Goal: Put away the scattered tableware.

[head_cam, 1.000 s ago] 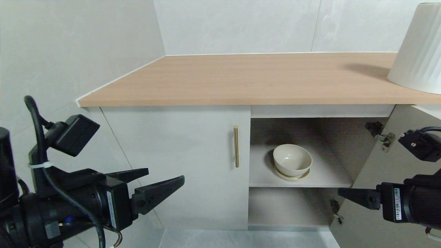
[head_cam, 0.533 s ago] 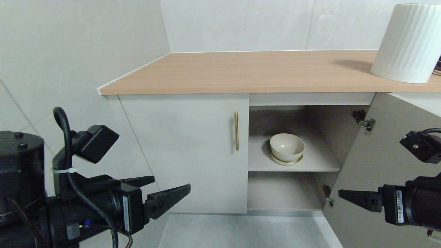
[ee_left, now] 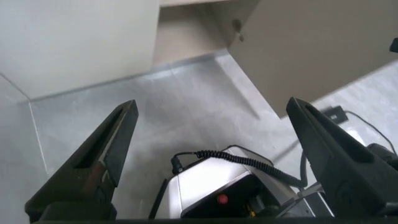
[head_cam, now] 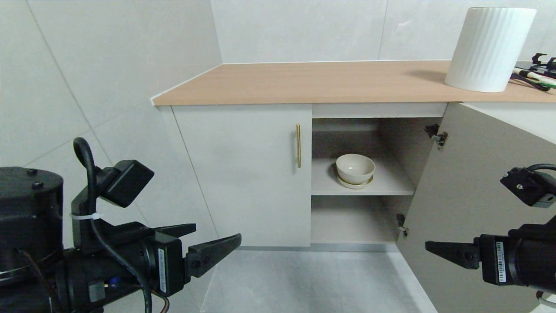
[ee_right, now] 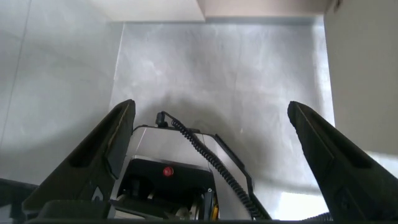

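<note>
Take the cabinet (head_cam: 378, 110) as your reference. Out in front of its closed door (head_cam: 247, 174) and low down, your left gripper (head_cam: 216, 231) hangs with its jaws spread wide and nothing between them. At that door's inner edge runs a slim gold handle (head_cam: 298, 145).

In the open half of the cabinet, a cream bowl (head_cam: 355, 168) sits on a saucer (head_cam: 355, 184) on the upper shelf (head_cam: 391, 186), near its front edge. The tableware you can see looks put away.

The open door (head_cam: 473, 187) swings out from the cabinet's right side. Your right gripper (ee_right: 211, 109) is just inside that door's face, also spread wide and carrying nothing.

The door is your main risk. Sweep the right arm outward and it will likely knock the panel and strain the hinges. Push the door shut hard and the jolt could slide the bowl off its saucer. Reach in carelessly and a wide jaw may clip the bowl's rim.
</note>
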Robot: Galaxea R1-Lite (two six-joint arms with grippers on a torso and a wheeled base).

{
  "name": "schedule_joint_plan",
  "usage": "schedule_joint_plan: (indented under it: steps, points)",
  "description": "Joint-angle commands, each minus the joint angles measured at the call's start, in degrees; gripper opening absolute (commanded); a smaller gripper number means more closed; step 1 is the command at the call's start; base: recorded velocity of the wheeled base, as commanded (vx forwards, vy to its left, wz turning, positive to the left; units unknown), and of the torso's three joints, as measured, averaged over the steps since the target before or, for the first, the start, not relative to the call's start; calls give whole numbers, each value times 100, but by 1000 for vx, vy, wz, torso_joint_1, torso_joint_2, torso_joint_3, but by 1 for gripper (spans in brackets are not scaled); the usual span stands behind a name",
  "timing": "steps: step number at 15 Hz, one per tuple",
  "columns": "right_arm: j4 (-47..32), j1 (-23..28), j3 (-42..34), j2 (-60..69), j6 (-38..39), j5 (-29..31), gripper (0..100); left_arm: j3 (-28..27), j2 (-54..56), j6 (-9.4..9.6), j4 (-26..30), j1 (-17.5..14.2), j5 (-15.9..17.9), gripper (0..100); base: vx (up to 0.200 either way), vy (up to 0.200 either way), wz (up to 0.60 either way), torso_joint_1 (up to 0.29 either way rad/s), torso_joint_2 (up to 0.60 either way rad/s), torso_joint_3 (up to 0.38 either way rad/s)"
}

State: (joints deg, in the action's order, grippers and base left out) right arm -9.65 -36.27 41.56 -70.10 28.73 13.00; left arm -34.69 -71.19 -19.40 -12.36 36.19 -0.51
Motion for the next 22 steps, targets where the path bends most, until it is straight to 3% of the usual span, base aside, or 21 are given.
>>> schedule_joint_plan:
  steps: [1, 8, 15, 17, 22]
  points:
    - [-1, -3, -25, -83, 1, 10, 100, -2, -17, -3, -3, 2, -2, 100, -200, 0, 0, 2, 2, -2]
    - [-10, -3, -16, 40, 1, 72, 100, 7, -9, 6, -3, 2, -2, 100, -29, 0, 0, 0, 0, 0]
    - [-573, -12, -209, 567, -78, 80, 100, 7, 0, 24, -3, 2, -2, 100, 0, 0, 0, 0, 0, 0]
    - [-1126, -3, -113, 796, -87, 116, 100, 33, 0, 50, -3, 2, -2, 100, 0, 0, 0, 0, 0, 0]
    - [-1742, 14, 37, 822, -166, 124, 100, 42, -9, 50, 6, 19, -2, 100, 0, -200, 0, 5, 0, 2]
